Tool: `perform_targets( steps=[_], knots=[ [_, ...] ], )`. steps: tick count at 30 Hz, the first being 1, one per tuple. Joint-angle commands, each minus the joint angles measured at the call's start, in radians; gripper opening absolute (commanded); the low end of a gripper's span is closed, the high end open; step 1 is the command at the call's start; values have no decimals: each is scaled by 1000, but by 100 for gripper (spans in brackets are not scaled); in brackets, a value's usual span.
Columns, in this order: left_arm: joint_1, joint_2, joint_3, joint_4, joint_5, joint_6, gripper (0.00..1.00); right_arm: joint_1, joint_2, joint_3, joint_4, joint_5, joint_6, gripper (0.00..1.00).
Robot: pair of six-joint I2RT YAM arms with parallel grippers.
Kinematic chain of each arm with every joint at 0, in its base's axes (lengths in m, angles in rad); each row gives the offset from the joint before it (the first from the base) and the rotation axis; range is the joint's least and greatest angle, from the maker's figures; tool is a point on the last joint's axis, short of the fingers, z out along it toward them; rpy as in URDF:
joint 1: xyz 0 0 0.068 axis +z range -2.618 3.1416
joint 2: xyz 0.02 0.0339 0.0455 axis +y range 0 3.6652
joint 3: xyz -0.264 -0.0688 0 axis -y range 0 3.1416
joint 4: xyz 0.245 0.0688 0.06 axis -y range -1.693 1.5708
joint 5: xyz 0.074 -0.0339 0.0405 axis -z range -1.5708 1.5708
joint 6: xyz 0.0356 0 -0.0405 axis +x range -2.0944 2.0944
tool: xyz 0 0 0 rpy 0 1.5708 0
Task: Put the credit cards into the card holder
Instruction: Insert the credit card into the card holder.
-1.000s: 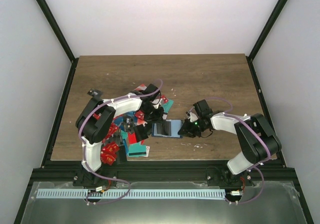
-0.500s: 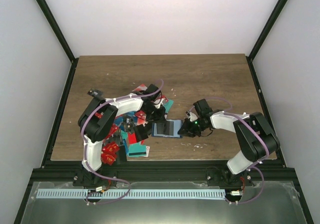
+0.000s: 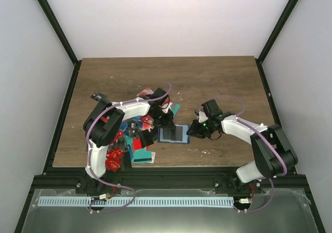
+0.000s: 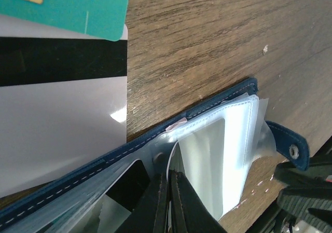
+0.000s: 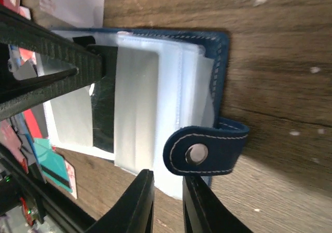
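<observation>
— Question: why is the right gripper point(image 5: 167, 202) moving under the clasp tab point(image 5: 205, 152) of the card holder point(image 3: 174, 134)?
— Probably it is repositioning. Its jaws are standing narrow; pinching or not, I cannot tell.
— And the left gripper point(image 4: 168, 196)?
— It is pressing almost shut into the holder's clear sleeves point(image 4: 228, 155), likely feeding a card. The holder is lying open, dark blue, and the credit cards point(image 3: 136, 139) are piling just left of it.

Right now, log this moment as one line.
holder: open on table | left fingers: closed together at clear sleeves | right fingers: by clasp tab, grip unclear | cards: piled left of holder
</observation>
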Motion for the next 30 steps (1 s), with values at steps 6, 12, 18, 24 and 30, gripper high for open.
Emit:
perform_targets(
  steps=[6, 12, 18, 24, 30],
  knots=[
    [-14, 46, 18, -51, -36, 34, 4, -19, -18, 19, -77, 159, -4, 17],
    [-15, 37, 7, -48, -40, 32, 4, -18, 41, -6, 11, 65, 17, 14],
    [-16, 40, 1, -34, -33, 20, 4, -20, 92, -26, 73, -1, 35, 10],
    [-16, 44, -8, -1, -11, -11, 4, -19, 114, -36, 103, -27, 49, 8],
    [-27, 55, -10, 29, 12, -32, 4, -19, 127, -17, 102, -24, 48, 8]
  ],
)
